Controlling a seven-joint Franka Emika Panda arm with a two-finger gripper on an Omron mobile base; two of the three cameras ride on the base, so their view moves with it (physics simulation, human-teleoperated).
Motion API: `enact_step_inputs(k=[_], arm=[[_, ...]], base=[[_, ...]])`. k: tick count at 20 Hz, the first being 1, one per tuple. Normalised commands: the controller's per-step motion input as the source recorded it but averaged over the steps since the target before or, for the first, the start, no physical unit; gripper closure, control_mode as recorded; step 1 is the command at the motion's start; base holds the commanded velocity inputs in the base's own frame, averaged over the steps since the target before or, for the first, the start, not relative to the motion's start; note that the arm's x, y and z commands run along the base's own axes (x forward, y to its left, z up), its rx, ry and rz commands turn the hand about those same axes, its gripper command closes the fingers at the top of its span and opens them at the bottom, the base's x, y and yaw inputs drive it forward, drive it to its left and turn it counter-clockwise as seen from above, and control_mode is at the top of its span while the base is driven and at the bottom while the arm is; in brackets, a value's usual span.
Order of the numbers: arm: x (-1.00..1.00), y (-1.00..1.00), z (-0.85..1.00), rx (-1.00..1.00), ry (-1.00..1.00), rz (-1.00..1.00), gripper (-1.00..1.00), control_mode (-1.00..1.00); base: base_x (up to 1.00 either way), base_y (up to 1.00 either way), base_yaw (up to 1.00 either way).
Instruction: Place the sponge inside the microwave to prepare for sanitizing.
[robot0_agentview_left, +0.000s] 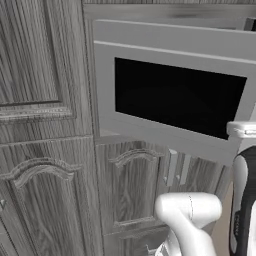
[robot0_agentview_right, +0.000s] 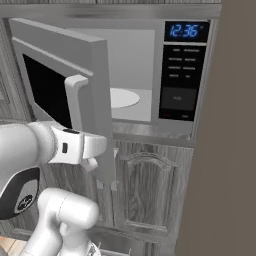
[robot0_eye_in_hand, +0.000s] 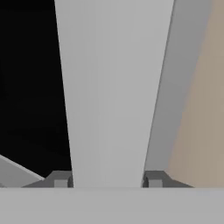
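Pale grey bar between my two fingertips: my gripper (robot0_eye_in_hand: 107, 180) is closed on the handle (robot0_eye_in_hand: 109, 96) of the one microwave (robot0_agentview_right: 150, 75), and the bar runs lengthwise away from my hand. The door (robot0_agentview_left: 175, 95), with its single black window, stands swung open toward the left. Past its edge lies the cavity with one white plate (robot0_agentview_right: 122, 98), and beside it one button panel (robot0_agentview_right: 182, 82) under a blue display. Wood-grain cabinets (robot0_agentview_left: 45, 150) surround it.
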Motion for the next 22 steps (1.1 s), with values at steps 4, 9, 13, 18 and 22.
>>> enact_step_inputs(k=[4,9,13,18,22], arm=[[-0.47,0.27,0.22,0.0,0.03,-0.09,1.0,-1.0],[-0.42,0.21,0.25,0.06,0.15,-0.07,1.0,-1.0],[-0.35,0.17,0.15,0.08,0.14,-0.06,1.0,-1.0],[-0.26,0.13,0.07,0.07,0.08,-0.04,-1.0,-1.0],[-0.28,-0.09,0.0,0.02,0.0,0.0,-1.0,-1.0]], base=[[0.0,0.0,0.0],[0.0,0.0,0.0],[0.0,0.0,0.0],[0.0,0.0,0.0],[0.0,0.0,0.0]])
